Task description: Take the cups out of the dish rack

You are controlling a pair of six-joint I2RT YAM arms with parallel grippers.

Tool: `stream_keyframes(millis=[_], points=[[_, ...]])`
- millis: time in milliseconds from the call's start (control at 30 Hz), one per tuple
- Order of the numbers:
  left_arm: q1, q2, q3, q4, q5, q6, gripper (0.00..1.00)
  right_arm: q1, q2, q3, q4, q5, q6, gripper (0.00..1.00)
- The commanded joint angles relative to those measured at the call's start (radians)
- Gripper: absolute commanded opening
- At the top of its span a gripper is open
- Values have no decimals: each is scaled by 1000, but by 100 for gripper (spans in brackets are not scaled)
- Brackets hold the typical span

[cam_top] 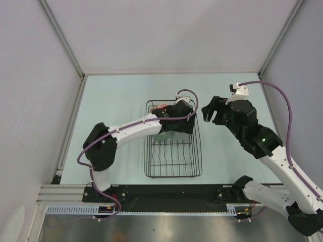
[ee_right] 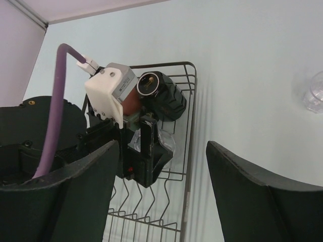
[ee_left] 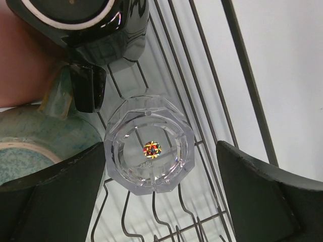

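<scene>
**A:** Where does the dish rack [cam_top: 174, 164] sit?

**B:** On the table [cam_top: 116, 101], between the two arms, its long side running near to far.

**A:** And the cups?

**B:** Crowded at its far end. The tumbler [ee_left: 150, 151] stands in the left gripper [ee_left: 160, 151], with fingers [ee_left: 60, 201] on either side. The bowl-like cup [ee_left: 30, 136] is just left of it, the handled mug [ee_left: 25, 65] behind that, and the corner cup [ee_left: 96, 20] far right.

**A:** Anything outside?

**B:** A second tumbler [ee_right: 315, 93] on the table, well right. The right gripper [cam_top: 208, 112] hangs beside the rack's far end.
</scene>
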Motion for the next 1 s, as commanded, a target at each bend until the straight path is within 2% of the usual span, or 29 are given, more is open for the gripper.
stream_keyframes(millis=[0, 167, 200, 367, 400, 467, 500, 567, 600, 667, 967], points=[[-2, 25, 49, 5, 0, -7, 95, -6, 0, 22, 1, -13, -12, 75], [-2, 53, 52, 7, 16, -12, 92, -8, -5, 16, -5, -17, -9, 75], [-2, 57, 51, 10, 23, -9, 86, -8, -6, 15, -6, -17, -9, 75], [-2, 68, 51, 18, 30, 13, 70, -10, -9, 15, -12, -19, -9, 75], [-2, 71, 51, 16, 33, 14, 63, -10, -9, 15, -13, -19, -7, 75], [-2, 70, 49, 16, 34, 19, 56, -10, -9, 12, -18, -16, -6, 75], [-2, 70, 47, 18, 36, 21, 47, -10, -15, 7, -18, -16, -4, 75], [-2, 65, 46, 18, 34, 27, 35, -8, -18, 2, -16, -11, -1, 75], [-2, 64, 43, 16, 33, 28, 18, -10, -24, -4, -16, -11, 2, 75], [-2, 53, 37, 15, 24, 31, 1, -10, -26, -10, -15, -10, 7, 75], [-6, -82, 63, 5, -53, 82, 0, -13, -29, 25, -12, 47, -31, 75]])
